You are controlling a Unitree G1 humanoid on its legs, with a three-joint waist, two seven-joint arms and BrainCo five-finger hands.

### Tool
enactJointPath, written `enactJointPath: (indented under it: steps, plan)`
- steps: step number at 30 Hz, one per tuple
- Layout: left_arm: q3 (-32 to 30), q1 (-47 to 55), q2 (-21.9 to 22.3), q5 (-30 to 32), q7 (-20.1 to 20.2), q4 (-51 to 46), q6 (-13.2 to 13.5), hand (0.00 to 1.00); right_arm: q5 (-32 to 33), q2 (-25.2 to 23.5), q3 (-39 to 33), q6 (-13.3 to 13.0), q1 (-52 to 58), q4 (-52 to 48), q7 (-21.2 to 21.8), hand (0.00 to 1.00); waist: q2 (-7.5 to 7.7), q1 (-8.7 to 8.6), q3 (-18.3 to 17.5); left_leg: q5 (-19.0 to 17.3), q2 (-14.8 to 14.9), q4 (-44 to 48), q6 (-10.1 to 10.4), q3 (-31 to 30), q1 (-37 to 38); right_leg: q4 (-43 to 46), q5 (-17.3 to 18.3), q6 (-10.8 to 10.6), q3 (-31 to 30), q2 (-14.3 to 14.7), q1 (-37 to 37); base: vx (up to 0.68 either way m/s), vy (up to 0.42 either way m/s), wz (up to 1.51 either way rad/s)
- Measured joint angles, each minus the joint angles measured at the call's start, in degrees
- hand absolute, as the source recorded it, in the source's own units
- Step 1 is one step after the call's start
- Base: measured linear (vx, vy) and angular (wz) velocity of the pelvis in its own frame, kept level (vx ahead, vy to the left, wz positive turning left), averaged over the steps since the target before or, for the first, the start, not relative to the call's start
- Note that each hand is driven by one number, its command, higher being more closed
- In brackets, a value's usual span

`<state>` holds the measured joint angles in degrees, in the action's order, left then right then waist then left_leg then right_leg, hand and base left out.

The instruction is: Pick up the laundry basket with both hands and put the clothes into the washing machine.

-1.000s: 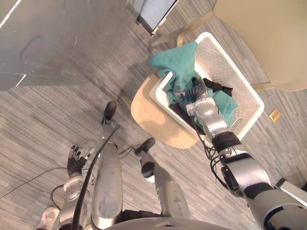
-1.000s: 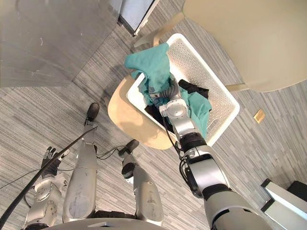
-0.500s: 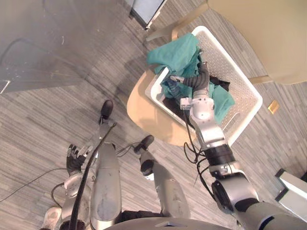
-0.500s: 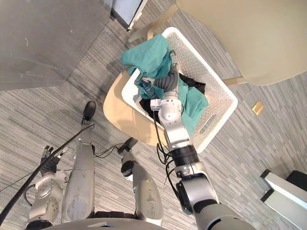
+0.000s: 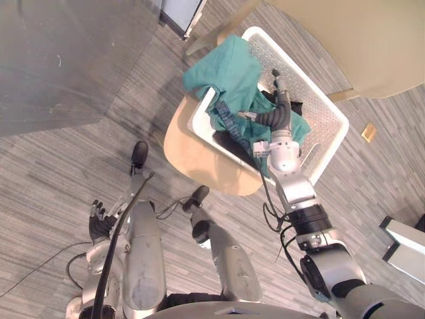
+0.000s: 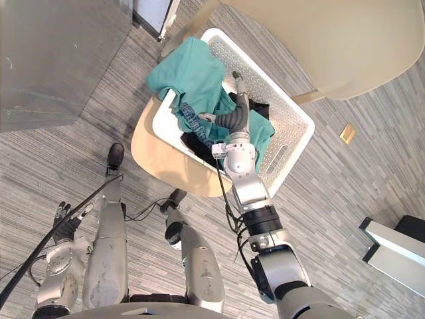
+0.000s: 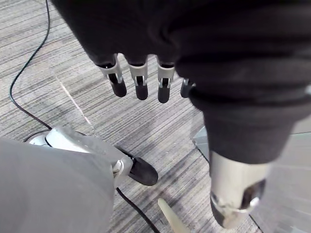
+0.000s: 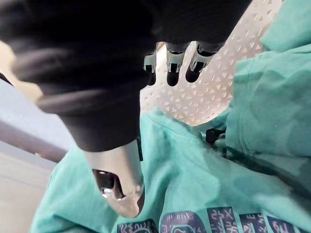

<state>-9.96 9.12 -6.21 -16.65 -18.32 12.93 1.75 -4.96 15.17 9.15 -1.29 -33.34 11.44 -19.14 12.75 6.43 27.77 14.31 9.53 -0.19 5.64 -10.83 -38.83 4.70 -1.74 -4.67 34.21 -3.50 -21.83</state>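
over clothes (image 5: 229,70) within the basket rim (image 5: 334,111), right robot hand (image 8: 171,68) hangs spread, left robot hand (image 5: 99,224) over the carpet.

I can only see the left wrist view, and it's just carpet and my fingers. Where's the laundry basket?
Observer: The white laundry basket sits on a round tan stool, ahead of the robot and a bit to its right.
Operator: Is anything in it?
Observer: It holds teal clothes heaped up and spilling over one rim, with a dark garment lower down.
Operator: Where's the other hand?
Observer: The right hand is over the clothes inside the basket, fingers straight, gripping nothing that I can see.
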Motion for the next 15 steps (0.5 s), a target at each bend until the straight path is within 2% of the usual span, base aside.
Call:
enactJointPath:
  steps: [8,15]
  plan:
    - [0.04,0.50,-1.10,-0.01,0.31,0.00,0.07,0.00,0.77,1.28,4.96,0.04,-4.85,11.84,3.25,0.00,-0.03,0.20,-0.04,0.58,0.61,-0.95,0.14,0.00,-0.13,-0.06,0.01,0.01,-0.50,0.86,-0.45,0.06,0.044,-0.02]
    - [0.29,0.92,-2.83,-0.10,0.34,0.00,0.84,0.00,1.43,2.62,8.84,1.28,-14.26,25.33,4.16,0.00,-0.04,2.04,-0.04,0.68,0.87,-0.96,0.16,-0.05,-1.05,-0.26,-0.10,0.17,-0.48,1.18,-1.23,0.07,0.057,-0.02]
